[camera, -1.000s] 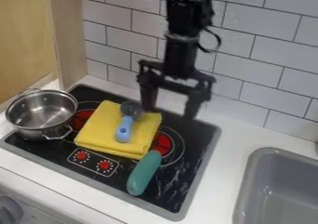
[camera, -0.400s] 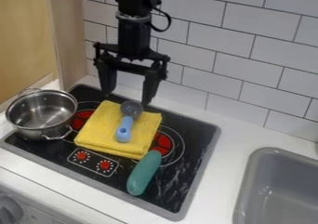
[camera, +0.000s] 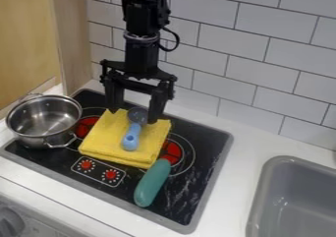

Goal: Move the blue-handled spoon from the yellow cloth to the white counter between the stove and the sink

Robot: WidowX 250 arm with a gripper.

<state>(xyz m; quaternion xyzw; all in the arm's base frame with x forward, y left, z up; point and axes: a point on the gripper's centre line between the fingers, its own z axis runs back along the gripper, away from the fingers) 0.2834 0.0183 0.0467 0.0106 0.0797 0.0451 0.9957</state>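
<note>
Camera view, near to far. Dial (camera: 10, 223) at near left corner, below the table (camera: 226, 201). Stove (camera: 213, 140) set in the table, two red knobs (camera: 86, 164) on its near part. Green thing (camera: 152, 183) lies slantwise on the stove, far end by the near right corner of the yellow cloth (camera: 108, 142). Sink (camera: 283, 161) off to the right. Pot (camera: 36, 141) upright at the stove's left side, left of the cloth, with no lid. Spoon (camera: 131, 138) lies on the cloth, blue handle toward the camera, dark head at the far edge. Pincer (camera: 133, 115) at the cloth's far edge, spread wide, one finger each side of the spoon head, nothing held; can't tell whether the tips touch the cloth. Tiled wall (camera: 263, 59) behind.

Change: pincer swung left from over the stove's far right part, then came down to the cloth's far edge. Spoon, cloth, green thing and pot haven't shifted. Meaning, as a judgement: the pincer is now low and roughly lined up with the spoon head and cloth edge, but has no grip on either; the work looks to be at the approach stage.
</note>
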